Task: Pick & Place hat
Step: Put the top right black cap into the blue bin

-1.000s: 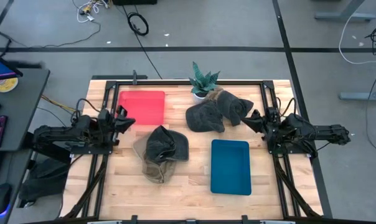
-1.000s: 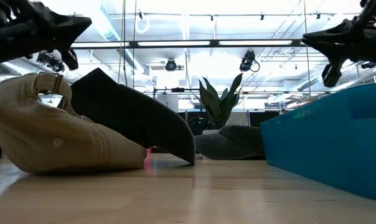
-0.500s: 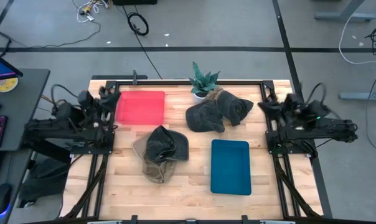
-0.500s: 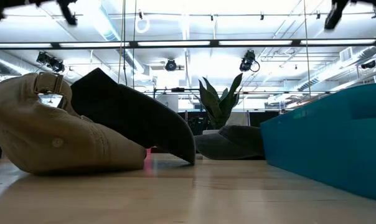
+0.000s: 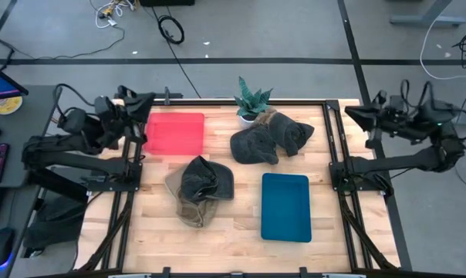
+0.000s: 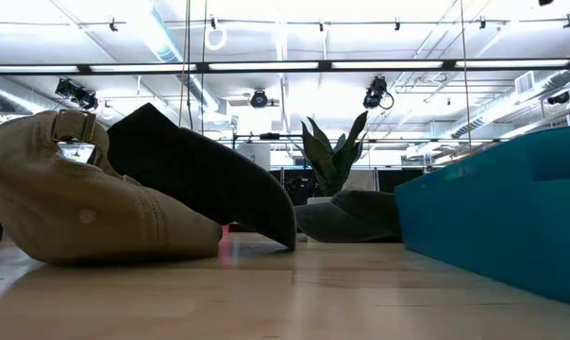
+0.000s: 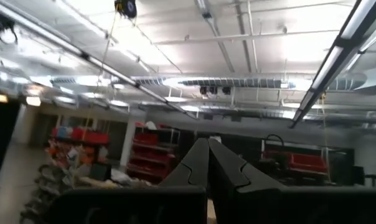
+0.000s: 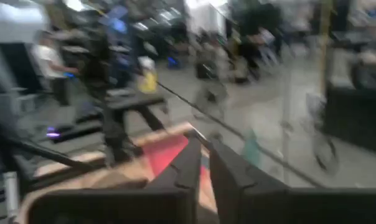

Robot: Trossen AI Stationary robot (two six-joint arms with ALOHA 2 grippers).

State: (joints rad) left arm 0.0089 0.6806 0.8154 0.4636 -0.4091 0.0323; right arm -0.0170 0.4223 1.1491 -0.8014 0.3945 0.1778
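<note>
High view: left gripper (image 5: 143, 100) raised at the table's (image 5: 233, 239) back-left corner, beside the red tray's (image 5: 175, 133) far edge, fingers pressed together, holding nothing. Right gripper (image 5: 355, 116) raised off the table's right edge, level with the back row of hats, fingers drawn close, also holding nothing. Tan hat (image 5: 188, 202) with a dark hat (image 5: 204, 179) on top, well apart from the left gripper, toward the table's front and centre. 2 more dark hats (image 5: 270, 137) between the 2 grippers, nearer the right one, touching each other. Plant (image 5: 251, 102) just behind them. Blue tray (image 5: 285, 205) in front of the right gripper, toward centre.

Low view: no gripper visible. Tan hat (image 6: 77, 198) and dark hat (image 6: 205, 175) resting on the table (image 6: 266, 302), blue tray (image 6: 497, 212) at the right, plant (image 6: 332, 156) behind.

Left wrist view: fingers (image 7: 194, 168) shut tight against each other, aimed at a ceiling and far red shelves (image 7: 150, 152).

Right wrist view: fingers (image 8: 228, 171) nearly touching, a thin gap between; red tray (image 8: 169, 152) ahead; blurred people (image 8: 51, 65) in the room beyond.
</note>
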